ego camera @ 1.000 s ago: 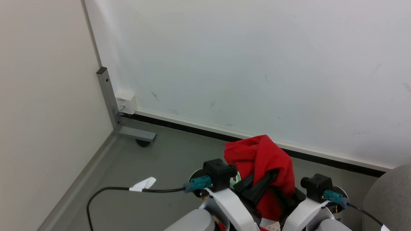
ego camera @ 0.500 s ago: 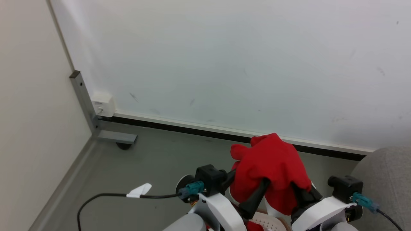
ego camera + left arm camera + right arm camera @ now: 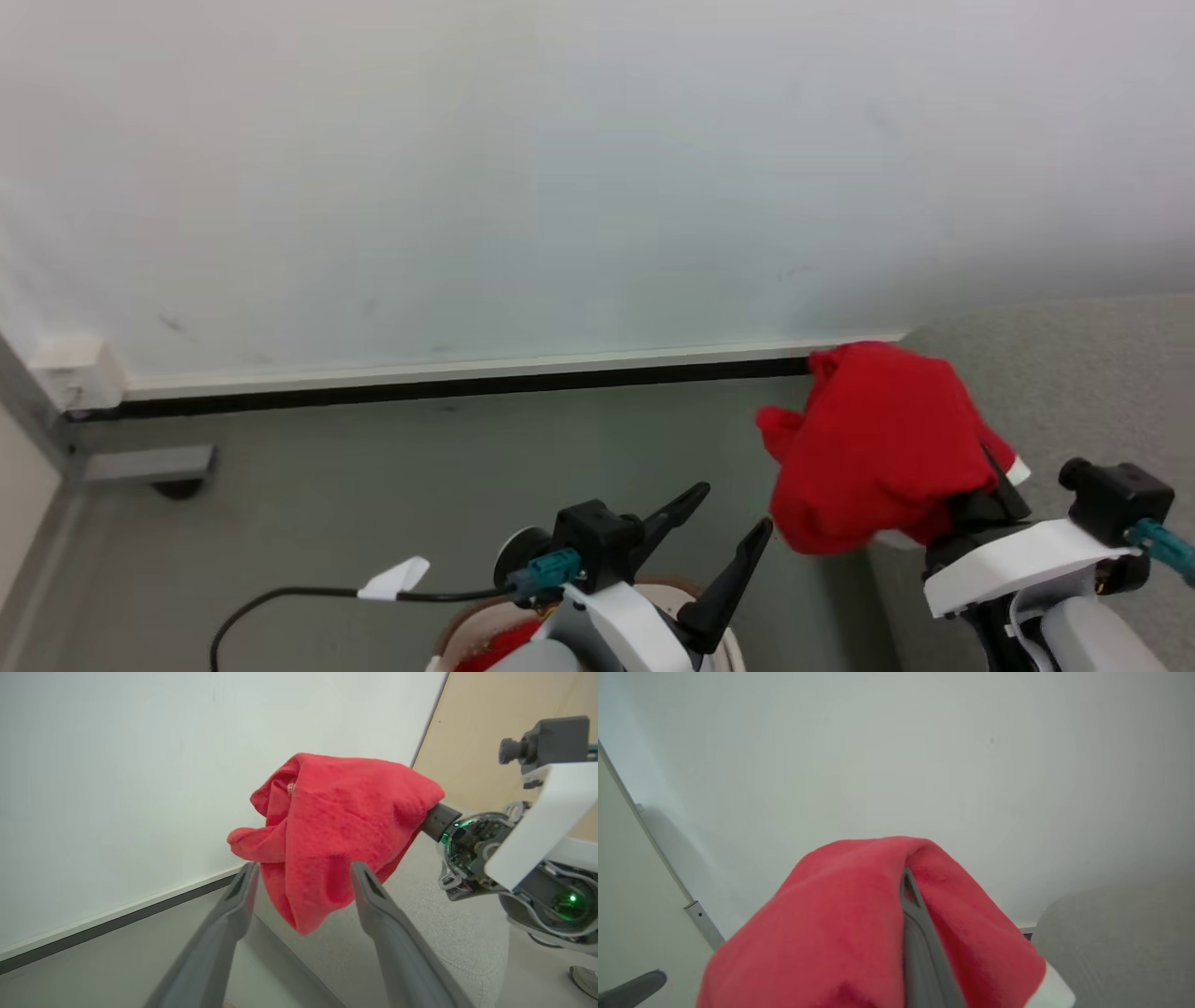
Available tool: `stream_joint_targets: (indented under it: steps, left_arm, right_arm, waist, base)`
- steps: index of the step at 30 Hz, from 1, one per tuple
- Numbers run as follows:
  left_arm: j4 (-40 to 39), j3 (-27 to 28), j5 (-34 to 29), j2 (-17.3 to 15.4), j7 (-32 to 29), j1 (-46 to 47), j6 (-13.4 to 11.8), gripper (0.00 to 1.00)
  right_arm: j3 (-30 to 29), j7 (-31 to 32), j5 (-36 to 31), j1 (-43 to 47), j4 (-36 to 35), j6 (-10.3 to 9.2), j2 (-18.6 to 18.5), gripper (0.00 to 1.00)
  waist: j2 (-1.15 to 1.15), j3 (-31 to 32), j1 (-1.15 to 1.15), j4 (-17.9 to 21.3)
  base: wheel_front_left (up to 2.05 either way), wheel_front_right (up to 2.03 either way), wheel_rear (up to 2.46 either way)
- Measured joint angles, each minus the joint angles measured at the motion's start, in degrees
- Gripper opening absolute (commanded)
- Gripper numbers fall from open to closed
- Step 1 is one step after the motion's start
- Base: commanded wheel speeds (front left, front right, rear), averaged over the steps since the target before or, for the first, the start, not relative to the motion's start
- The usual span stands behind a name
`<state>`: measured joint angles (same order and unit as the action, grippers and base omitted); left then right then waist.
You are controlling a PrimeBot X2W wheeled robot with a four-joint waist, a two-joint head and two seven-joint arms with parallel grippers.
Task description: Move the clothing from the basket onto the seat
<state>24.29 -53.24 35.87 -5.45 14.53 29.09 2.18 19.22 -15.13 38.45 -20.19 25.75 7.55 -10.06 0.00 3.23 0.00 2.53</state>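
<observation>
R gripper [image 3: 909,896]: fingers pressed together, showing as one dark blade in the R wrist view, clamped on a red garment [image 3: 878,448]. Cloth draped over the fingers and hung bunched in the air, touching nothing else. White trim showed at its lower R edge.

L gripper [image 3: 733,511]: jaws wide, empty, apart from the garment and just above the basket [image 3: 450,633].

Garment sat level w/ the L edge of the seat [image 3: 1074,392], partly over it, not resting on it. Grey floor [image 3: 373,485] and pale wall [image 3: 560,187] behind.

Progress: one piece lifted out and carried most of the way, not yet released. More red cloth [image 3: 499,646] showed inside the basket rim, so at least one more trip seemed needed. Nothing seen lying on the visible part of the seat.

Vs 0.5 s ago: head cam had swung R, so the corner post slid to the far L of the view and much more seat came in. L fingers, then in against the cloth, had let go and drawn back. Garment hung from the R alone.
</observation>
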Motion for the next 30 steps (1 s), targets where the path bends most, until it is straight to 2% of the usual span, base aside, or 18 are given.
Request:
stream_joint_targets:
  steps: [6, 9, 19, 24, 30]
  left_arm:
    - [0.5, 0.5, -2.5, 0.5, 0.5, 0.1, 0.0, 1.00]
    - [-0.4, 1.8, -3.8, 0.6, 0.5, 0.0, -0.2, 1.00]
    - [-2.4, 8.0, -9.1, 0.7, 0.6, -2.5, 0.4, 1.00]
    - [-2.1, 9.5, -11.0, 1.4, 0.6, -3.1, 1.1, 1.00]
    - [-0.7, 10.6, -13.0, 1.9, 0.6, -2.2, 1.7, 1.00]
  right_arm:
    - [-3.6, 0.0, 0.0, -0.2, -0.8, 0.00, -2.5, 0.00]
    - [-5.0, 0.0, 0.0, 0.5, -1.8, 0.00, -2.7, 0.00]
    - [-4.9, 0.0, 0.1, 3.1, -4.8, 0.00, -2.9, 0.00]
    - [-4.9, 0.0, 0.5, 3.1, -5.2, 0.00, -3.3, 0.00]
    - [-6.7, 0.0, 1.5, -0.8, -3.1, 0.00, -4.5, 0.00]
  waist:
    - [0.00, -1.4, 0.00, 7.9]
    - [0.00, -2.0, 0.00, 11.7]
    - [0.00, -3.7, 0.00, 22.4]
    - [0.00, -4.5, 0.00, 24.8]
    - [0.00, -6.7, 0.00, 23.8]
  base:
    - [0.00, 0.00, 0.00]
    - [0.00, 0.00, 0.00]
    - [0.00, 0.00, 0.00]
    - [0.00, 0.00, 0.00]
    - [0.00, 0.00, 0.00]
